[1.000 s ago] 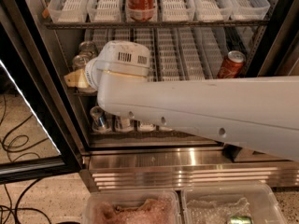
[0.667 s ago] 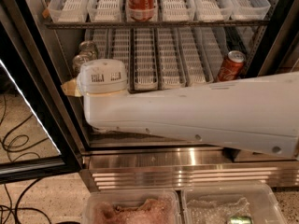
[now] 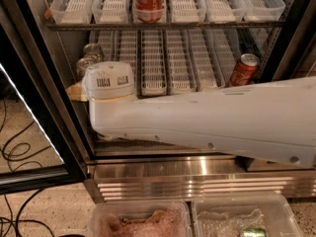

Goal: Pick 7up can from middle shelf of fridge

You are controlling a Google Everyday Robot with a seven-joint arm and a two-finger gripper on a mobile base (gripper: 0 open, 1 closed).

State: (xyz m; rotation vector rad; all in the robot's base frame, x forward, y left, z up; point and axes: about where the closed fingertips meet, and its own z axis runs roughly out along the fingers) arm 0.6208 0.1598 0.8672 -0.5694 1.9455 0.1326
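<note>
The fridge [image 3: 197,174] stands open in front of me. Two pale silvery 7up cans [image 3: 92,51] [image 3: 83,65] stand one behind the other at the far left of the middle shelf [image 3: 163,63], which is lined with white slotted trays. My white arm [image 3: 222,117] reaches across from the right. Its round wrist [image 3: 108,80] sits just in front of and below the two cans and covers their lower parts. My gripper [image 3: 77,90] shows only as a tan piece at the left of the wrist, beside the nearer can.
A red cola can [image 3: 148,1] stands on the upper shelf [image 3: 163,24]. Another red can [image 3: 243,69] leans at the right of the middle shelf. The black-framed glass door [image 3: 34,132] hangs open at left, with cables [image 3: 15,152] on the floor. Clear bins [image 3: 143,221] sit below.
My wrist has moved left and down, from the shelf's left-middle lanes to just in front of the two silvery cans. The arm now hides the cans on the lower shelf.
</note>
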